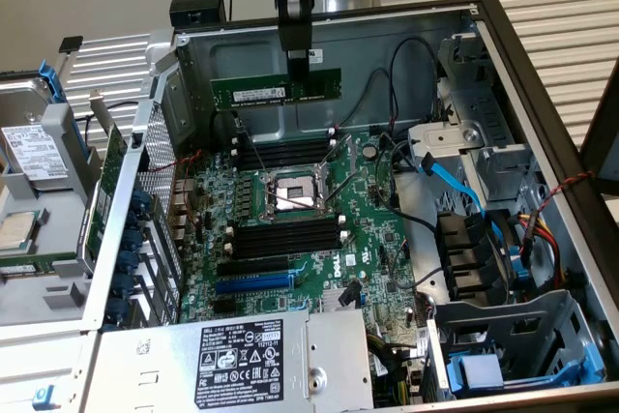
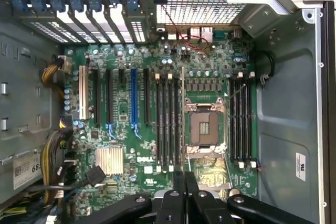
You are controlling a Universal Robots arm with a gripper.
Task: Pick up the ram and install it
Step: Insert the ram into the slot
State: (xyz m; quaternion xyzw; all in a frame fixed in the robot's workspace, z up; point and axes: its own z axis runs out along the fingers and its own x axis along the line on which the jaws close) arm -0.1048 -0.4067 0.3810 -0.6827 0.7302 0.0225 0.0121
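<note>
The ram (image 1: 253,92) is a long green stick with a white label strip. It hangs level and on edge in the air above the open computer case, over the near bank of black memory slots (image 1: 285,154). My gripper (image 1: 298,73) is shut on its upper edge, right of its middle. In the wrist view my gripper (image 2: 185,178) looks straight down at the motherboard. There the ram shows edge-on as a thin line (image 2: 182,119) between the processor socket (image 2: 203,127) and the memory slots (image 2: 168,121) beside it.
A second bank of memory slots (image 1: 285,236) lies farther from the exterior camera, past the processor socket (image 1: 290,195). A blue expansion slot (image 1: 253,282), the power supply (image 1: 242,360), blue cables (image 1: 455,181) and drive bays (image 1: 503,355) crowd the case. A hard drive (image 1: 34,157) lies outside the case.
</note>
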